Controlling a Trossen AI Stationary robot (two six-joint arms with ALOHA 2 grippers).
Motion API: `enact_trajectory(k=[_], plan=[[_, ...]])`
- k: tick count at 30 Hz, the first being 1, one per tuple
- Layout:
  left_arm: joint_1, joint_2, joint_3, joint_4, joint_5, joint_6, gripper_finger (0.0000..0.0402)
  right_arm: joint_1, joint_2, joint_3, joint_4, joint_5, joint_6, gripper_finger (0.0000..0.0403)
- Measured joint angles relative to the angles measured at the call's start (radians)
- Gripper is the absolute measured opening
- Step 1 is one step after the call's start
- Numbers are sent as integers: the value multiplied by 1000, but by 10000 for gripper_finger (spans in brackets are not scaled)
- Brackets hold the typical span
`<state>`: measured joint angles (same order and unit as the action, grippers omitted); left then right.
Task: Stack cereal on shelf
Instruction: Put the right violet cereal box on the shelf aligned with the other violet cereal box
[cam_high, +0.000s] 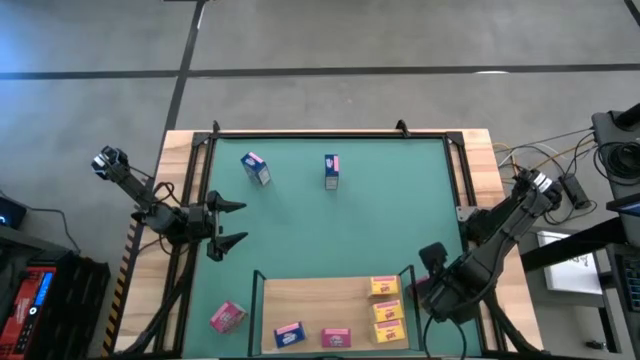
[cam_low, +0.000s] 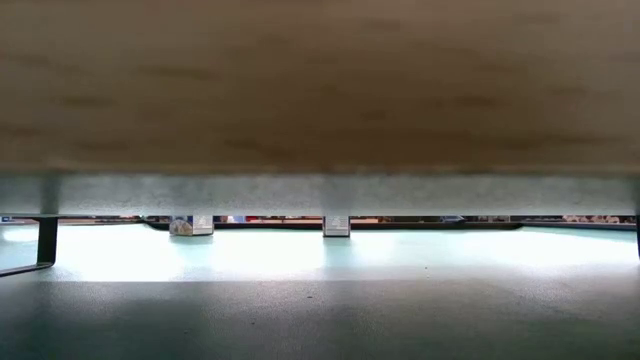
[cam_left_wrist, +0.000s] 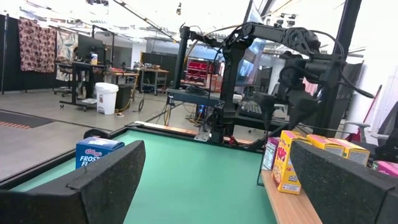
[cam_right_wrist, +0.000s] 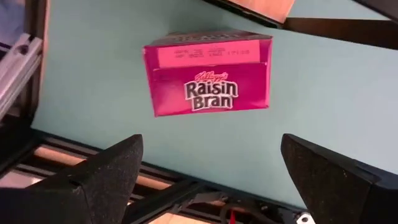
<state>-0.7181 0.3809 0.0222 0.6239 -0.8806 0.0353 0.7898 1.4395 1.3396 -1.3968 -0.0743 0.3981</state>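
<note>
The shelf (cam_high: 320, 300), a light-wood board with dark posts, stands at the mat's near edge. Three yellow cereal boxes (cam_high: 386, 306), a blue one (cam_high: 289, 333) and a pink one (cam_high: 336, 337) are on it. A pink Raisin Bran box (cam_right_wrist: 208, 73) stands upright on the green mat just right of the shelf, a sliver of it showing in the high view (cam_high: 417, 287). My right gripper (cam_right_wrist: 217, 180) hovers open above it, touching nothing. My left gripper (cam_high: 232, 224) is open and empty at the mat's left side. A blue box (cam_high: 255, 168) and another small box (cam_high: 331, 171) stand at the far side.
A further pink box (cam_high: 227, 317) lies on the mat left of the shelf. A dark metal frame (cam_high: 330, 133) runs round the mat. The low view looks under the shelf board (cam_low: 320, 80) at the two far boxes (cam_low: 336, 225). Cables and equipment lie beyond the table's right edge.
</note>
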Motion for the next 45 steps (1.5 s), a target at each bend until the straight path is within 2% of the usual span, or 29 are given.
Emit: enact_trajectory(k=[4,8,32,45], plan=[[0,0,0,0,0,0,384,0,-8,-28,36,68,0,370],[0,0,0,0,0,0,384,0,-10,-38,49,78,-17,370],[0,0,0,-1,0,0,384,0,-16,-38,107,55,83,370],[0,0,0,-1,0,0,384,0,-12,-38,121,-4,78,370]])
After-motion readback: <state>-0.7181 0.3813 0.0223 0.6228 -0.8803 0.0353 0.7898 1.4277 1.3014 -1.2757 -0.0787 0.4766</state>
